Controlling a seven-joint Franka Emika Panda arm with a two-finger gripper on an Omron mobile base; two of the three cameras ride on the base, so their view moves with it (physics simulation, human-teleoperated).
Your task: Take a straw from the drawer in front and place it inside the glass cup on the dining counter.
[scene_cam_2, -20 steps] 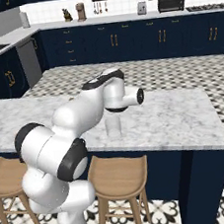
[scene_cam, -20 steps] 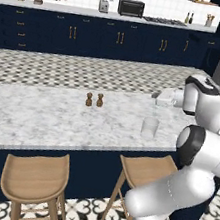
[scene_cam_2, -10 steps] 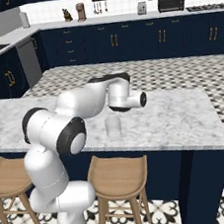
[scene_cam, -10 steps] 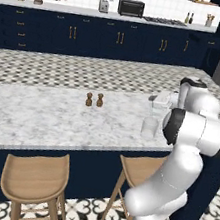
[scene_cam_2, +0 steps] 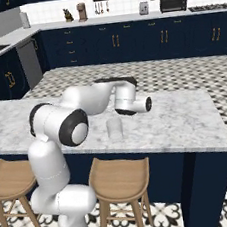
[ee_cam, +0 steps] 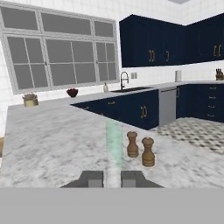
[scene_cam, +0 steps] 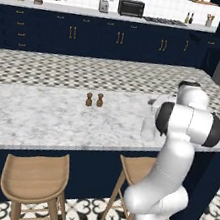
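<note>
Gripper (ee_cam: 112, 178) fingers in the hand view stand nearly together, pinching a pale green translucent straw (ee_cam: 114, 142) that runs up between them; two brown shakers (ee_cam: 141, 149) stand just beside it on the dining counter (ee_cam: 52, 140). From the left base view, the glass cup (scene_cam: 148, 128) sits on the marble, just beside the forearm. From the right base view, the glass cup (scene_cam_2: 114, 128) stands below the wrist. Good practice would be tipping the straw upright over the rim, then lowering before releasing

Two brown shakers (scene_cam: 94, 100) side by side; wooden stools (scene_cam: 34, 181) below; toaster oven (scene_cam: 131, 7) far back.
</note>
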